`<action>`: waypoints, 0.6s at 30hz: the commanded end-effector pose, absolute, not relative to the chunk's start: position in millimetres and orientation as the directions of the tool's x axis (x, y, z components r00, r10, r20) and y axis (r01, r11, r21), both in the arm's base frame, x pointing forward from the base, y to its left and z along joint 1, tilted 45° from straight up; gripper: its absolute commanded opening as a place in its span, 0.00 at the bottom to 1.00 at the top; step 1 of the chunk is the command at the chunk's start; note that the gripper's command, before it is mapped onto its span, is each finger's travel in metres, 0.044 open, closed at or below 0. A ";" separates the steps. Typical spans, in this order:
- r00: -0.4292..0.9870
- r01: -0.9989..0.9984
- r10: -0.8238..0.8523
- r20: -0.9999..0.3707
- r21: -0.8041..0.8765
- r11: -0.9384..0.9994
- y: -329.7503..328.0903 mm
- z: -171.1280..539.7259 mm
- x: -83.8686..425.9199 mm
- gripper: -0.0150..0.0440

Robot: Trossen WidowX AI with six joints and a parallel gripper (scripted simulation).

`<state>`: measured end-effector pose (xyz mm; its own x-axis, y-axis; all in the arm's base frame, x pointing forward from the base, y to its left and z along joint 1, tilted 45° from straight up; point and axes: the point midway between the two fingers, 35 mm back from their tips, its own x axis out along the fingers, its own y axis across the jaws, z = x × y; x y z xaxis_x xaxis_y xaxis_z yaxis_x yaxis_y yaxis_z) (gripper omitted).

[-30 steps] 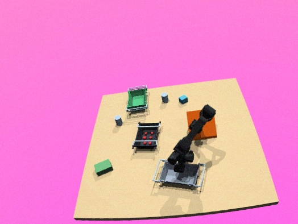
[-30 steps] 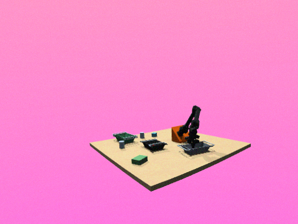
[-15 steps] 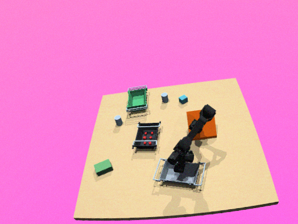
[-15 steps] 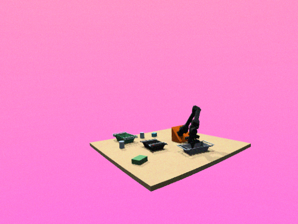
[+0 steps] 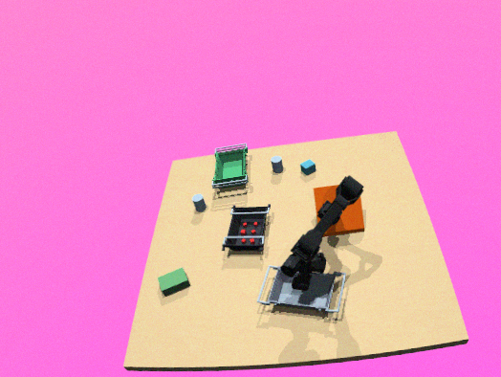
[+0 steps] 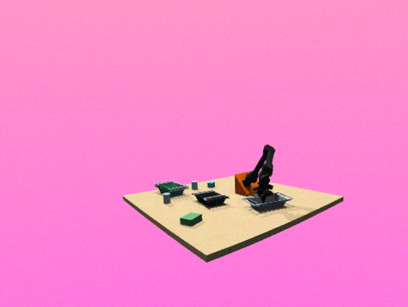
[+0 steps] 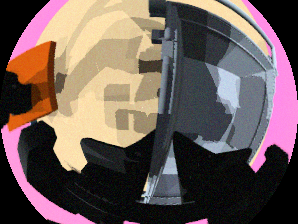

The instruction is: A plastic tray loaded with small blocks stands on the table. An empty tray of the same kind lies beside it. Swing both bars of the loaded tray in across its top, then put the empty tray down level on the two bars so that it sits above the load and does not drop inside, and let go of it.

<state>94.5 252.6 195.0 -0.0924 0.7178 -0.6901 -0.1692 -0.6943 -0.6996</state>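
Observation:
The loaded black tray [image 5: 249,248] [image 6: 212,202] stands mid-table with several small red blocks [image 5: 243,232] inside. Its two wire bars, the far bar [image 5: 250,213] and the near bar [image 5: 244,237], lie across its top. The empty grey tray [image 5: 289,298] [image 6: 269,207] [image 7: 257,100] stands upright beside it, nearer the front edge. Its left bar [image 5: 264,285] and right bar [image 5: 341,293] are swung out over its ends. My gripper [image 5: 300,287] [image 6: 264,199] [image 7: 165,133] points down and is shut on the middle of the grey tray's long side wall. The fingertips partly hide that wall.
A green tray [image 5: 232,169] [image 6: 171,190] with wire bars stands at the far left. Two grey cylinders [image 5: 277,165] [image 5: 199,204], a teal block [image 5: 308,167] and a green block [image 5: 174,282] [image 6: 191,219] stand around. An orange wedge [image 5: 354,221] [image 6: 240,185] is close beside the arm.

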 end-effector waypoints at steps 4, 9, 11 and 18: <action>-0.089 -0.168 0.711 -0.698 -0.693 -0.701 235.2 211.1 100.5 0.25; -0.089 -0.168 0.710 -0.699 -0.692 -0.702 218.9 226.6 102.6 0.25; -0.089 -0.168 0.710 -0.698 -0.693 -0.702 212.4 232.8 102.6 0.25; -0.088 -0.170 0.714 -0.695 -0.695 -0.698 198.0 246.7 101.1 0.25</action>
